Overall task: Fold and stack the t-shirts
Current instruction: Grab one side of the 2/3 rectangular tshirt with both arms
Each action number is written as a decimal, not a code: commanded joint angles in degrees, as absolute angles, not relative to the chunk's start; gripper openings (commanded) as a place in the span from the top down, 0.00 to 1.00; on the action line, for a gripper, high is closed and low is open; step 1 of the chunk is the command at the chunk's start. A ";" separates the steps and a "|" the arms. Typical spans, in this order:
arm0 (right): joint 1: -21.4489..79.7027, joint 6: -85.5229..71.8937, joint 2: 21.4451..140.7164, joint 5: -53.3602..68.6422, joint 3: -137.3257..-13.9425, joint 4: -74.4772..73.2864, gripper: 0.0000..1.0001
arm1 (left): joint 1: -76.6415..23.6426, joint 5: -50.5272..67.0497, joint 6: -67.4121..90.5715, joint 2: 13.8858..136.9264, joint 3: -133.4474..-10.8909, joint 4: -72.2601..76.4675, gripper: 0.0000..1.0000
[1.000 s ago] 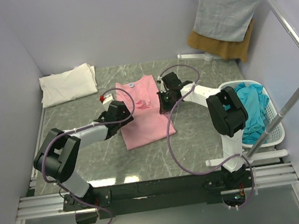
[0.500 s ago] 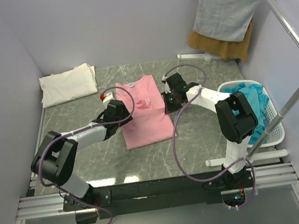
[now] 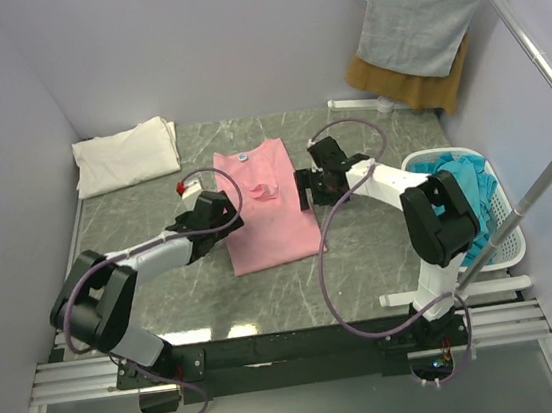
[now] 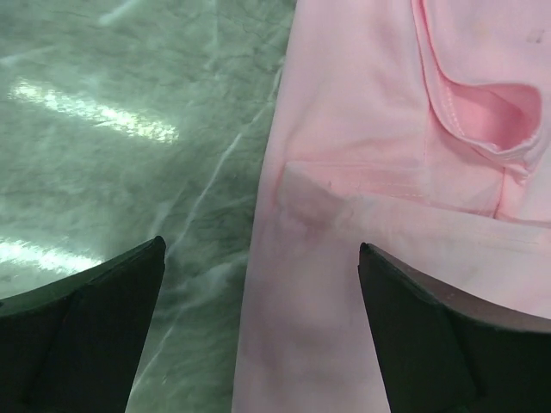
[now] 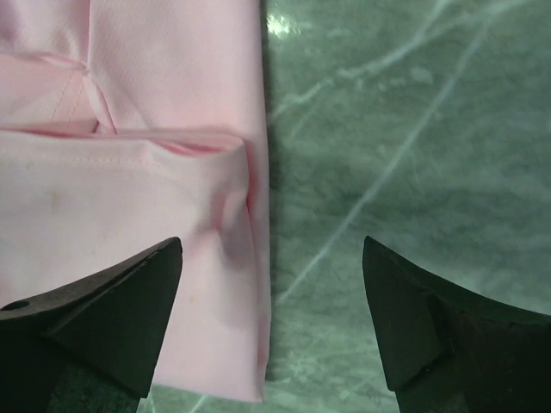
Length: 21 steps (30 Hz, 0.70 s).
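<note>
A pale pink t-shirt [image 3: 269, 212] lies flat mid-table as a long rectangle, sides folded in, neck label at its far end. My left gripper [image 3: 219, 216] sits at its left edge, jaws open, nothing between them; the left wrist view shows that pink edge [image 4: 344, 258] under the gap. My right gripper [image 3: 311, 184] is at the shirt's right edge, also open and empty, with the folded pink edge [image 5: 172, 224] below it. A folded cream-white t-shirt [image 3: 127, 155] rests at the far left. Teal-blue t-shirts [image 3: 462, 199] fill a basket at the right.
The white laundry basket [image 3: 505, 229] stands at the table's right edge. A grey cloth [image 3: 418, 23] on a hanger and a mustard-brown cloth [image 3: 412, 84] hang at the back right. A slanted white pole [image 3: 544, 174] runs along the right side. Walls close the table in.
The right gripper has opened and let go of the pink shirt's folded-in side; the left, already open, has opened wider. The right gripper moved right to the shirt's edge; the left one drew back slightly to the left edge.
</note>
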State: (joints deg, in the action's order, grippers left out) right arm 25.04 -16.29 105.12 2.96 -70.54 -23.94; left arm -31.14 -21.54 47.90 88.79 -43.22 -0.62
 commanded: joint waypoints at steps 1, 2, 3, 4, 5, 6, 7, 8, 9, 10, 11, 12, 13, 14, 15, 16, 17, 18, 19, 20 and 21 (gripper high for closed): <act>24.17 -18.10 96.51 2.10 -66.29 -23.21 0.08 | -31.03 -24.26 50.01 80.79 -40.09 -3.78 0.01; 24.00 -18.37 95.02 5.07 -65.23 -22.77 0.08 | -30.94 -23.74 50.36 79.81 -39.12 -3.61 0.01; 23.39 -18.63 94.31 6.75 -64.17 -22.42 0.08 | -31.02 -21.47 50.71 78.76 -37.89 -3.17 0.01; 23.03 -18.72 93.61 8.59 -61.64 -21.02 0.08 | -31.03 -20.40 50.97 76.66 -35.53 -2.21 0.01; 22.77 -19.07 92.99 12.53 -60.48 -20.31 0.09 | -31.11 -19.00 51.41 75.51 -34.20 -1.68 0.01; 22.33 -19.33 92.03 13.87 -59.42 -19.69 0.09 | -31.11 -17.59 51.68 74.28 -32.88 -0.71 0.01; 21.89 -19.60 91.50 15.63 -57.41 -18.47 0.09 | -31.11 -15.49 52.11 73.14 -30.43 -0.44 0.01; 21.54 -19.95 90.97 17.12 -56.44 -17.85 0.11 | -31.29 -14.60 52.47 70.78 -29.28 1.21 0.01; 21.36 -20.04 90.36 19.92 -55.47 -17.23 0.11 | -31.55 -13.81 52.38 69.53 -28.22 1.75 0.01; 21.01 -20.21 90.09 21.00 -53.98 -16.10 0.12 | -31.99 -12.93 52.56 68.39 -26.39 2.02 0.00; 21.01 -20.04 89.91 21.96 -53.36 -15.91 0.12 | -32.25 -12.75 52.73 66.38 -25.76 2.02 0.00; 20.83 -19.95 89.74 22.84 -52.83 -15.91 0.13 | -32.43 -12.22 52.65 65.57 -25.14 2.37 0.00; 21.00 -19.86 89.82 23.81 -51.95 -15.56 0.13 | -32.78 -11.69 52.56 64.78 -24.01 2.63 0.01; 21.01 -19.86 89.74 24.17 -51.42 -15.64 0.14 | -32.96 -10.99 52.82 63.30 -23.56 2.55 0.01; 20.83 -19.86 89.74 24.34 -50.89 -15.56 0.14 | -33.05 -10.46 53.17 62.50 -23.03 3.07 0.00; 20.83 -19.86 89.65 25.39 -49.84 -15.30 0.14 | -33.31 -10.02 53.26 61.88 -21.81 3.51 0.01; 20.83 -19.95 89.47 26.01 -49.31 -15.03 0.14 | -33.48 -8.98 53.52 60.57 -21.27 3.86 0.01; 20.83 -19.95 89.30 26.89 -48.70 -14.77 0.14 | -33.49 -8.27 53.96 59.95 -20.66 5.26 0.02; 20.92 -20.21 89.21 28.46 -47.56 -14.07 0.15 | -33.57 -7.39 54.23 58.98 -19.26 6.06 0.05; 20.83 -20.74 88.95 29.26 -46.85 -13.63 0.15 | -33.75 -5.99 54.49 58.63 -18.64 7.02 0.10; 20.92 -20.92 88.95 29.96 -46.24 -13.19 0.15 | -33.92 -5.37 55.28 58.36 -17.33 8.51 0.12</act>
State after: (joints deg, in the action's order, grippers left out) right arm 21.10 -19.99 91.81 24.60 -48.45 -16.58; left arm -33.30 -10.07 53.12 60.51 -20.43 2.46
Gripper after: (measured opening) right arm 0.851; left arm 0.919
